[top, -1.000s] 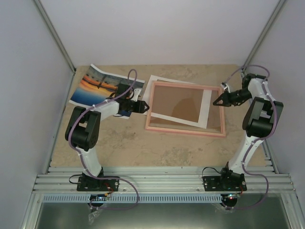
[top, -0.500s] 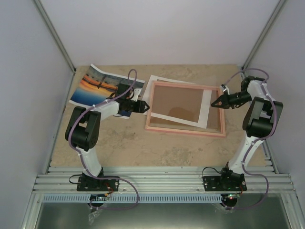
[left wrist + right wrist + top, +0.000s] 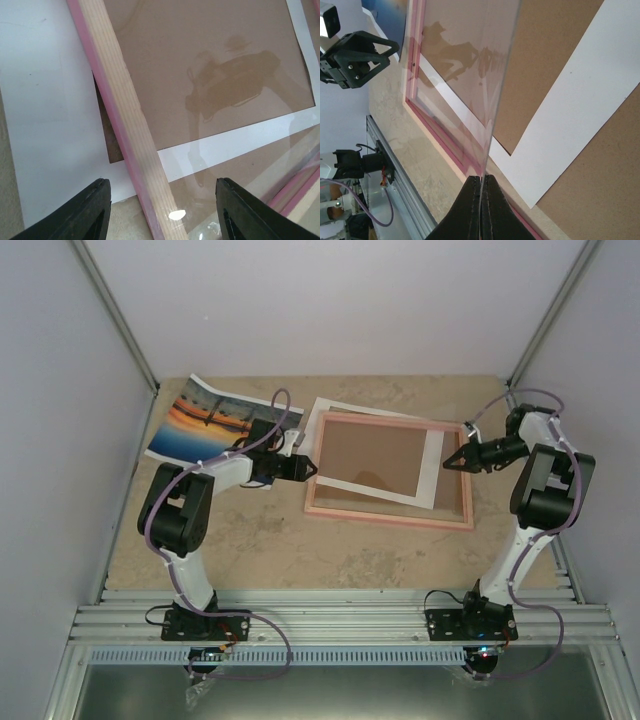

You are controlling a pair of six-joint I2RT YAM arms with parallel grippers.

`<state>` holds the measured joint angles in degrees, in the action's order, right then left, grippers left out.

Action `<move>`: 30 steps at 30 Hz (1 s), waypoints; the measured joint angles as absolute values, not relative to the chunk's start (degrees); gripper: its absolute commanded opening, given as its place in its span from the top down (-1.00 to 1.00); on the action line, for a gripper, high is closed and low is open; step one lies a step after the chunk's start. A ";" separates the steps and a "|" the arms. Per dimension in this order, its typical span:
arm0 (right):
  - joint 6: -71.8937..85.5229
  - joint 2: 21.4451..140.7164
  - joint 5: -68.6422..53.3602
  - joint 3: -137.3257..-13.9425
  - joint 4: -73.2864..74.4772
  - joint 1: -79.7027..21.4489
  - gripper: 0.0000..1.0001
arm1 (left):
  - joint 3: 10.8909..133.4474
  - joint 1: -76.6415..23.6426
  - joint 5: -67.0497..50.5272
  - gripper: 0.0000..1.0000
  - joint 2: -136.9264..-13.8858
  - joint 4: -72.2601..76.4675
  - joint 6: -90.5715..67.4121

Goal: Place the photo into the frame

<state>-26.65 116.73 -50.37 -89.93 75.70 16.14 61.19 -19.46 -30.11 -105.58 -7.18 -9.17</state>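
The photo, an orange sunset print, lies face up at the back left of the table. The pink frame lies flat in the middle over a brown board with a white border. My left gripper is open, its jaws either side of the frame's left rail, touching nothing. My right gripper is shut on the right edge of a clear pane, which is tilted up out of the frame. The pane's far edge rests near the left rail.
The brown board's white border sticks out past the frame at the back left and shows through at the right. Grey walls close in the table at left, right and back. A metal rail runs along the near edge.
My left gripper has barely moved, still at the frame's left rail. My right gripper has shifted slightly toward the near edge with the pane edge in it.
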 measured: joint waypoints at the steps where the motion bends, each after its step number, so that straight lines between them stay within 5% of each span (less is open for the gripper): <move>1: -26.74 116.75 -50.37 -89.52 75.59 16.23 0.99 | 61.19 -19.46 -30.13 -0.18 -105.58 -7.16 -9.30; 13: -25.58 117.03 -46.87 -88.16 71.31 16.29 0.99 | 63.42 -22.09 -21.87 -0.31 -106.04 -8.82 -8.36; 22: -24.32 118.43 -45.08 -87.50 68.51 15.70 0.99 | 72.62 -26.04 -10.83 0.02 -114.74 -13.10 -6.63; 30: -22.70 119.07 -44.80 -87.13 65.17 11.05 0.99 | 70.35 -24.03 -4.93 0.39 -110.63 -16.38 -5.02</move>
